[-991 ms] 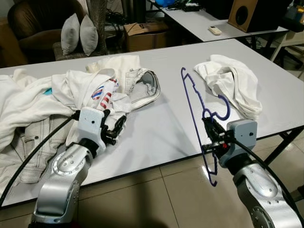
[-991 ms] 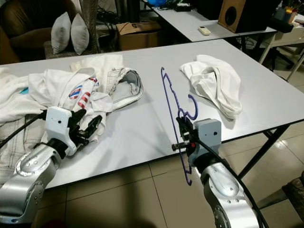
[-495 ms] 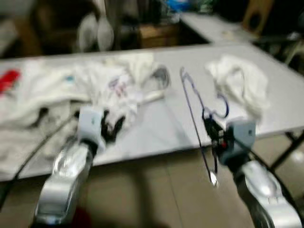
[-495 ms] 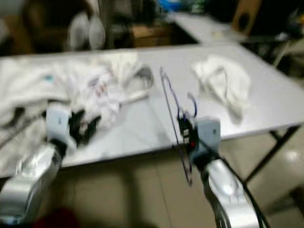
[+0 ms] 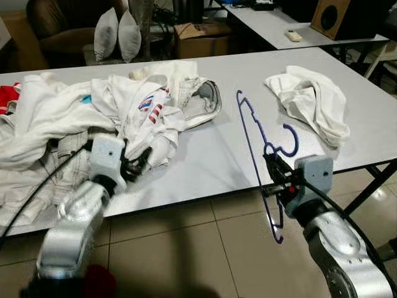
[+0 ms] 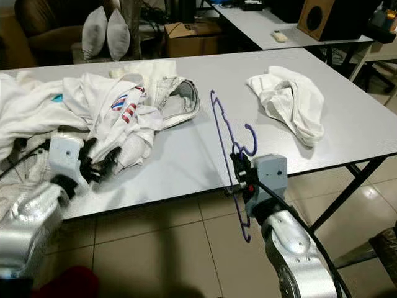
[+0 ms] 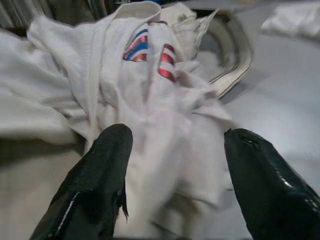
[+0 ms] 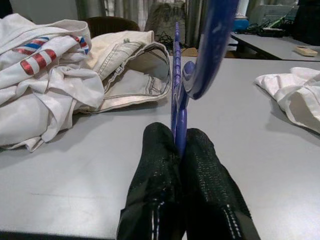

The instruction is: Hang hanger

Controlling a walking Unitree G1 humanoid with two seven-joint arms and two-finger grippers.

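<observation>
Left fingers [image 7: 95,180] now spread at white clothes [image 5: 133,112]; right fingers [image 8: 157,170] pinch hanger [image 5: 254,146].

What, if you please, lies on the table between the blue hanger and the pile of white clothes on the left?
Only bare table: in the left eye view the stretch from the blue hanger, held by the right gripper, to the clothes pile holds nothing.
</observation>
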